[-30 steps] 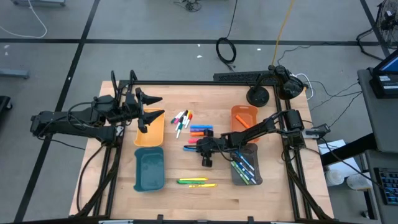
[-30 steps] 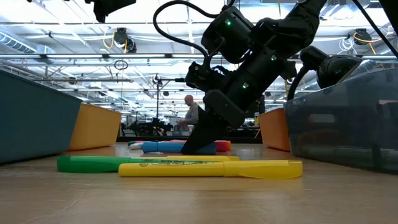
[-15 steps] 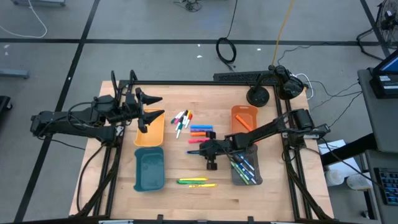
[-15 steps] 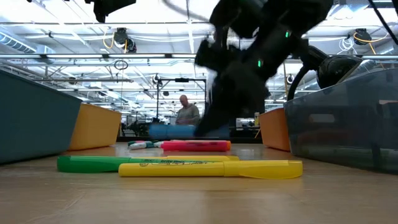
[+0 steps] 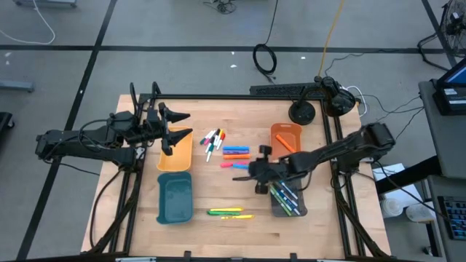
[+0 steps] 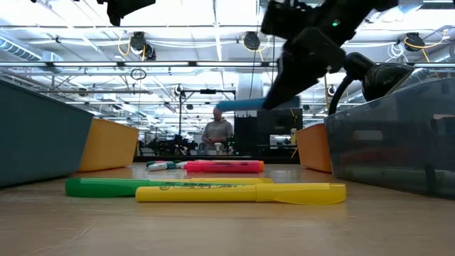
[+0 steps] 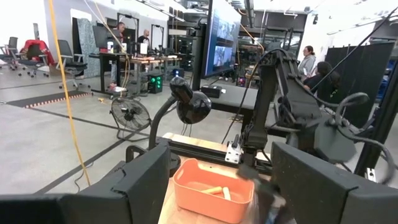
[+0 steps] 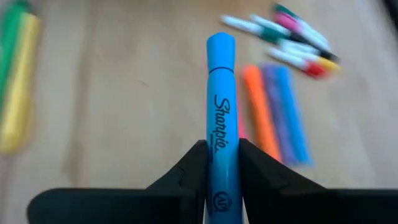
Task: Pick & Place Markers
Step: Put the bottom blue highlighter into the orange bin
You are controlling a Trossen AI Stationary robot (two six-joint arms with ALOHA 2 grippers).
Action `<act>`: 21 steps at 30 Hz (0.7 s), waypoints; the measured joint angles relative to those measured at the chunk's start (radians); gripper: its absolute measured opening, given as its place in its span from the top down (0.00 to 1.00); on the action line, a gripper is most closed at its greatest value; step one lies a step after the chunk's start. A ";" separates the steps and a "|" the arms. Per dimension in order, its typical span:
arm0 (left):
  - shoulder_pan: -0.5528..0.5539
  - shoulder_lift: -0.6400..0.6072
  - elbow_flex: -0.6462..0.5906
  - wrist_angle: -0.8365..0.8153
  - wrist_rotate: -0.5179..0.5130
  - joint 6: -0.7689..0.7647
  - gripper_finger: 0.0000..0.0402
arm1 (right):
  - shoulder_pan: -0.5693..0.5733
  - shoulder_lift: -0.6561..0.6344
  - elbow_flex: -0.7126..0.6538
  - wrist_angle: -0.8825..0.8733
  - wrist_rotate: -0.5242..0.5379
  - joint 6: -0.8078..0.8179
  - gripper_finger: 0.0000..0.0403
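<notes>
In the low view, a yellow highlighter (image 6: pixel 242 193) and a green one (image 6: pixel 106 187) lie nearest on the surface (image 6: pixel 227 227). Beyond them, the right pincer (image 8: pixel 222 155) clenches a blue highlighter (image 8: pixel 221 118), lifted above the surface. Farther off, the left pincer (image 5: pixel 182 125) hangs released over the yellow tray (image 5: pixel 175 159).

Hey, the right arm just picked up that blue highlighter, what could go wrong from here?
1. The right gripper holds the blue highlighter only at one end, most of it sticking out, so it might pivot or slip during travel.
2. The grey tray already holds several markers, so the highlighter could land across them or the rim.
3. A low swing could knock the loose highlighters on the table.
</notes>
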 joint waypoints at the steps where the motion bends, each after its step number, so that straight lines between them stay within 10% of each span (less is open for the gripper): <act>1: 0.000 0.000 0.000 0.000 0.000 0.000 0.30 | 0.000 -0.020 -0.010 -0.011 0.021 0.020 0.85; 21: 0.000 0.000 0.000 0.000 0.000 0.000 0.30 | -0.035 -0.533 -0.326 -0.297 0.279 0.552 0.85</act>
